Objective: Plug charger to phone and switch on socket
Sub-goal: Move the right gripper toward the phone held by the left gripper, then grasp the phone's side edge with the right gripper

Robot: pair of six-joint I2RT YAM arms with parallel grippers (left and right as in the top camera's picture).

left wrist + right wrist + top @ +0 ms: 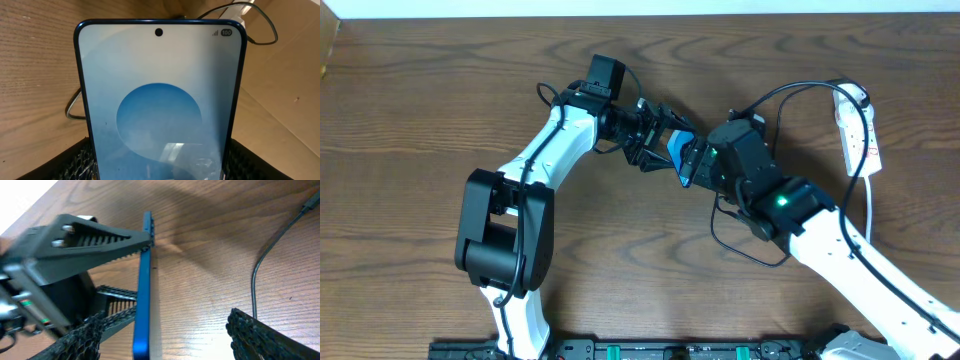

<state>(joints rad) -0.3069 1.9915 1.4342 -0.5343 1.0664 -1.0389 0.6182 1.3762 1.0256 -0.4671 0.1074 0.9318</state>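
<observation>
The left end effector reaches toward the middle of the desk, held wide across the phone. In its wrist view the mesh pads press both long sides of the lit blue screen. To its left lies broad bare wood. The right end effector meets the phone from the other side, spread wide. One pad sits just beside the phone's blue edge and the other is well apart, gripping nothing that shows. The charger cable runs down behind that far pad, its tip hidden. Further right the cable arcs to the socket, which lies along the desk's right edge.
</observation>
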